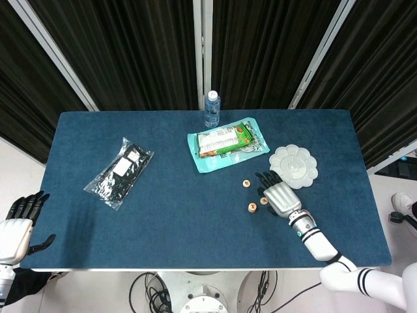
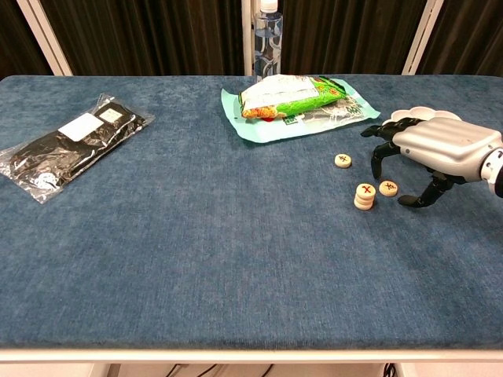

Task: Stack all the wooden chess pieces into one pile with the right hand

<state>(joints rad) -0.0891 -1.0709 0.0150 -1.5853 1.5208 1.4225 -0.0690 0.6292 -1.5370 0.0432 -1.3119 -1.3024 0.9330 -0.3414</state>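
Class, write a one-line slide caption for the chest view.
Open right hand hovers beside a short stack of wooden chess pieces and two loose pieces on the blue table.

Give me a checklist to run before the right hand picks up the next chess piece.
1. Right hand empty, fingers apart: ok.
2. Pile upright, three pieces by the chest view: ok.
3. Near loose piece lies flat beside the pile, apart from it, under the fingertips: ok.
4. Far loose piece lies flat with bare cloth around it: ok.
5. Fingers clear of the pile: ok, a gap shows.
6. Plate behind the hand, whether touching: cannot tell.
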